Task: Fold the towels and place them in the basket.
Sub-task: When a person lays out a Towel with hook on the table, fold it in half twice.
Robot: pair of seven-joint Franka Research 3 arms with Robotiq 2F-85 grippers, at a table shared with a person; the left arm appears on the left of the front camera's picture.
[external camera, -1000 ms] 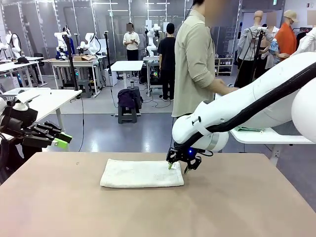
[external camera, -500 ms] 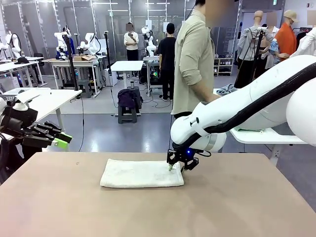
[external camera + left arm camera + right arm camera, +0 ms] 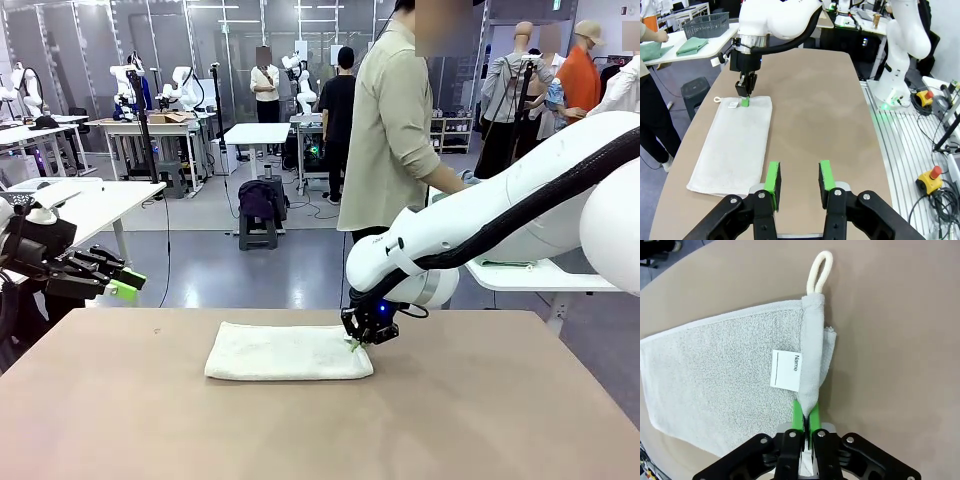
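The right hand (image 3: 357, 343) clamps the cream towel (image 3: 285, 352) near its loop (image 3: 819, 271); the left hand (image 3: 799, 169), past the towel's opposite end, gapes empty.

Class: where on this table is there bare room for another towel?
Bare: the table strip between the towel and the near edge, and right of the towel. Crowded: the towel's right end, pinched by the right end effector.
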